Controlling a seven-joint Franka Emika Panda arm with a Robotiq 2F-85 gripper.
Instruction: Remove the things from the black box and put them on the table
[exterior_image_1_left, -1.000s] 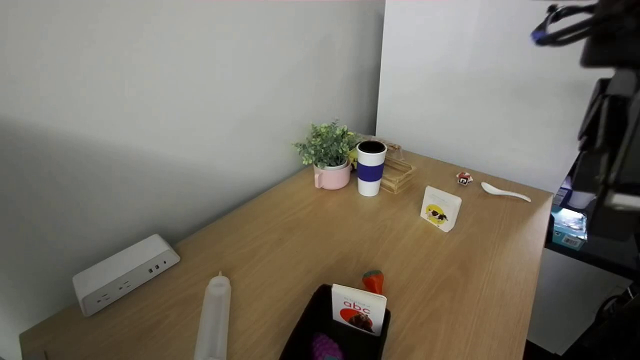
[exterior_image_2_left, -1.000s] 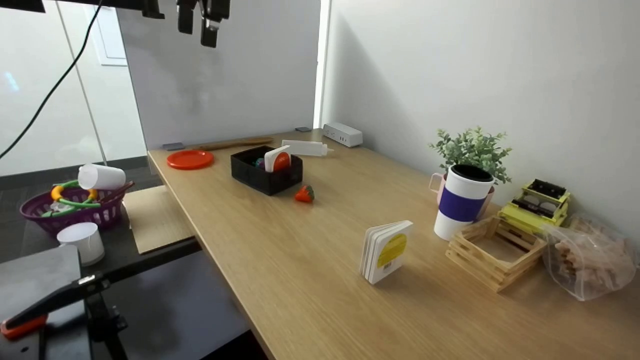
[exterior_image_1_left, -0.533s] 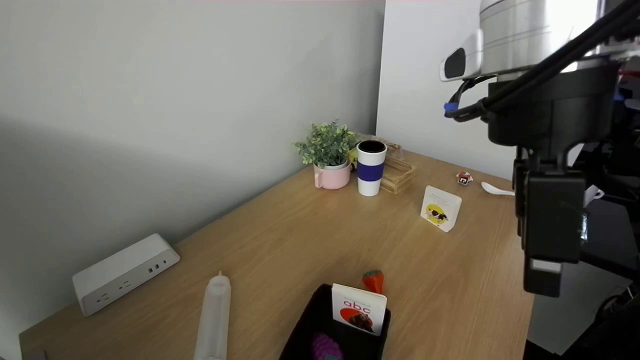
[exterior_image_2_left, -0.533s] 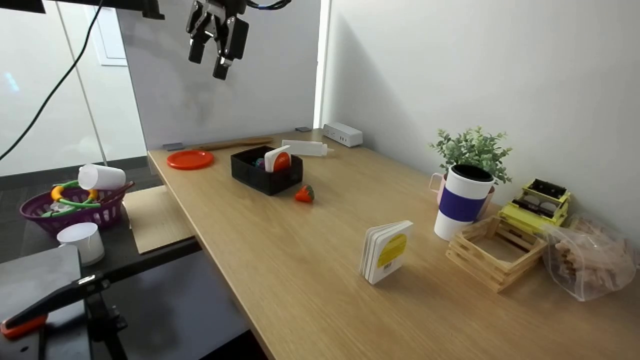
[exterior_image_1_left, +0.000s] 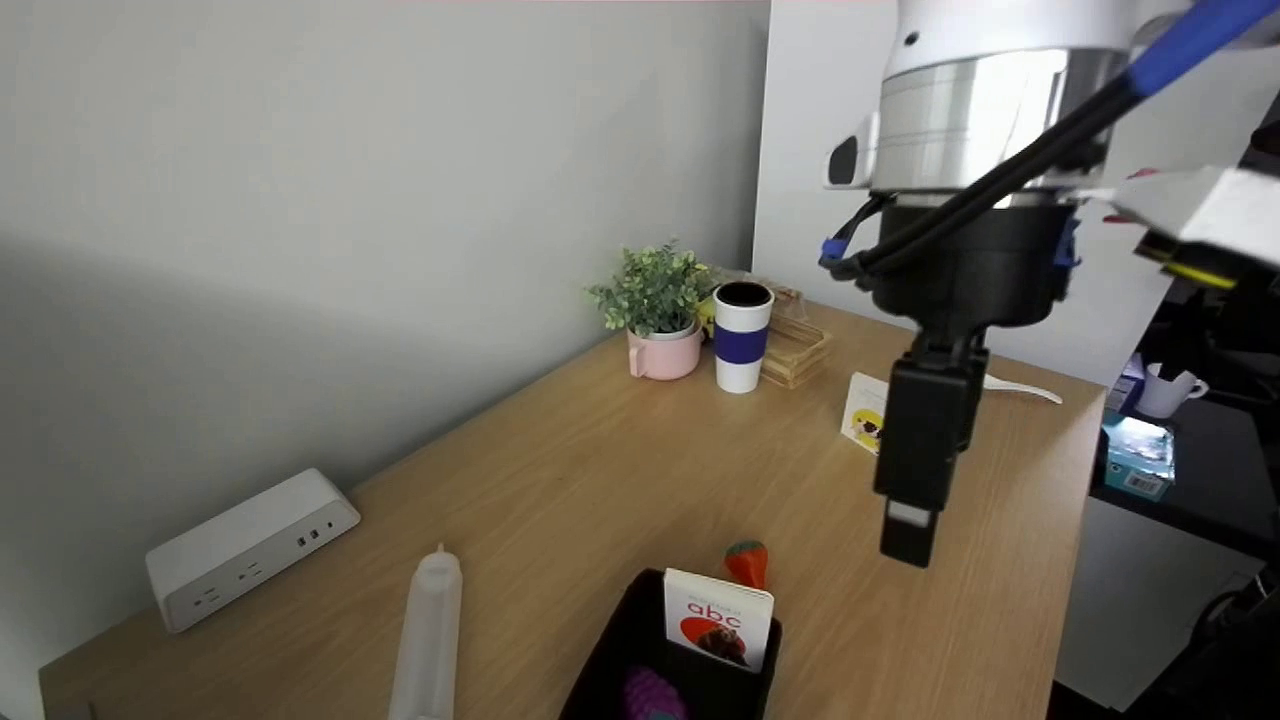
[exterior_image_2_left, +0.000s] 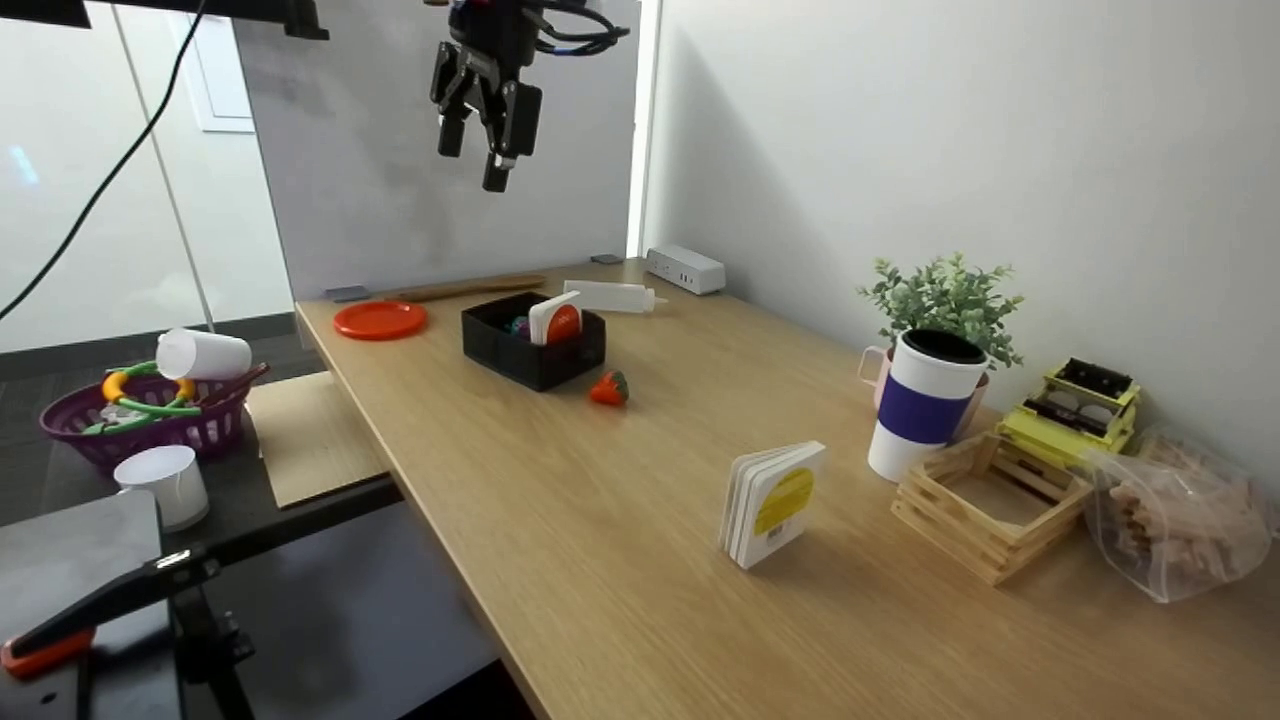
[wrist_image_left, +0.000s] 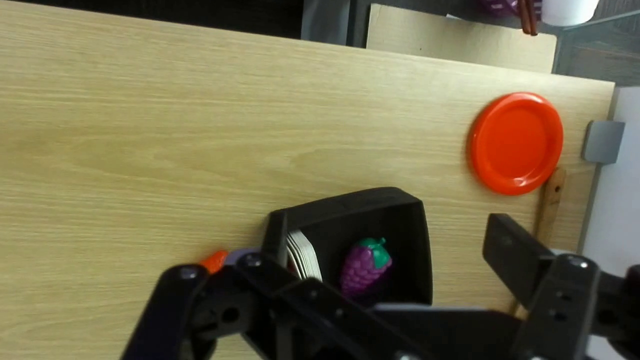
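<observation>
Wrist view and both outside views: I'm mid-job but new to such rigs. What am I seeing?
The machine is one white and silver robot arm ending in a black two-fingered claw. Two pictures look in from outside the robot; the third comes from its wrist, so black fingers poke into it. On the light-brown wooden table sits a black rectangular box. Inside are a white thick-paged book and a purple grape-shaped toy with a green top. Beside the box lies a small red-orange toy with a green end; a round orange-red plate sits near the table's corner. The claw is open above the table, holding nothing.
</observation>
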